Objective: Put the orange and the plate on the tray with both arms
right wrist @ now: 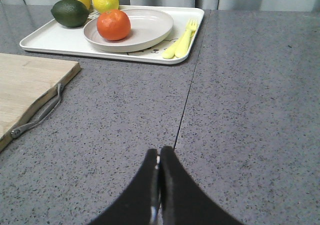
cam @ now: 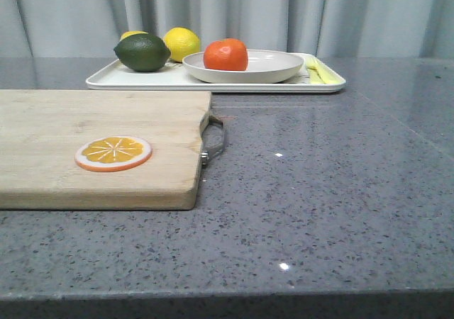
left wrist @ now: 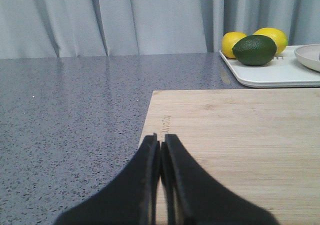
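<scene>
The orange (cam: pixel 225 54) sits in the off-white plate (cam: pixel 273 71), which rests on the white tray (cam: pixel 142 80) at the back of the table. Both show in the right wrist view too: the orange (right wrist: pixel 113 24) in the plate (right wrist: pixel 150 27) on the tray (right wrist: pixel 55 41). My left gripper (left wrist: pixel 161 140) is shut and empty, low over the near left corner of the wooden cutting board (left wrist: pixel 240 140). My right gripper (right wrist: pixel 159 152) is shut and empty over the bare grey counter, well short of the tray. Neither gripper shows in the front view.
On the tray lie a dark green lime (cam: pixel 142 52), two lemons (cam: pixel 182 42) and yellow cutlery (cam: pixel 317 69). The cutting board (cam: pixel 99 149) with a metal handle (cam: pixel 215 136) lies front left and bears a flat orange slice (cam: pixel 113 153). Curtains hang behind.
</scene>
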Robot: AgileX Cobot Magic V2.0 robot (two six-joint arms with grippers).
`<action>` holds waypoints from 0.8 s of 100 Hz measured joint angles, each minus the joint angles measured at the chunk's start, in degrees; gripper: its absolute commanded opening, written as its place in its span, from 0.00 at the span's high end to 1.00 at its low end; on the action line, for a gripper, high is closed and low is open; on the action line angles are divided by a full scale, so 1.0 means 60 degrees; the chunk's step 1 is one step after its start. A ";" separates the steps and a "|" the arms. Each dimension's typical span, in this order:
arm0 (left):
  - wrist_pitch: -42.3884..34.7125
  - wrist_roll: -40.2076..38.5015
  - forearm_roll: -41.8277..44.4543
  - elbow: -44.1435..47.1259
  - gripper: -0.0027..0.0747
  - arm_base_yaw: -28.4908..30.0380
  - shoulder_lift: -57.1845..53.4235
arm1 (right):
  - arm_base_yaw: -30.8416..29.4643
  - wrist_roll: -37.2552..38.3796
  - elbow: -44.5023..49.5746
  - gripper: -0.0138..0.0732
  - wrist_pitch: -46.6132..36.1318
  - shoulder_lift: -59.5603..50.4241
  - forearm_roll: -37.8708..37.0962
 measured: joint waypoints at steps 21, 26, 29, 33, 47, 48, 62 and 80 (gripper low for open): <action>0.0000 -0.0228 0.0278 0.0000 0.99 0.0004 0.0000 | 0.0000 0.0000 0.0000 0.92 0.0000 0.0000 0.0000; 0.0000 -0.0248 0.0349 0.0000 0.99 0.0004 0.0000 | 0.0000 0.0000 0.0000 0.92 0.0000 0.0000 0.0000; 0.0000 -0.0248 0.0374 0.0000 0.99 0.0004 0.0000 | 0.0000 0.0000 0.0000 0.92 0.0000 0.0000 0.0000; 0.0000 -0.0248 0.0414 0.0000 0.99 0.0004 0.0000 | 0.0000 0.0000 0.0000 0.92 0.0000 0.0000 0.0000; 0.0000 -0.0557 0.0485 0.0000 0.99 0.0004 0.0000 | 0.0000 0.0000 0.0000 0.92 0.0000 0.0000 0.0000; 0.0000 -0.0599 0.0507 0.0000 0.99 0.0004 0.0000 | 0.0000 0.0000 0.0000 0.92 0.0000 0.0000 0.0000; 0.0000 -0.0762 0.0647 0.0000 0.99 0.0004 0.0000 | 0.0000 0.0000 0.0000 0.92 0.0000 0.0000 0.0000; 0.0000 -0.0817 0.0689 0.0000 0.99 0.0004 0.0000 | 0.0000 0.0000 0.0000 0.92 0.0000 0.0000 0.0000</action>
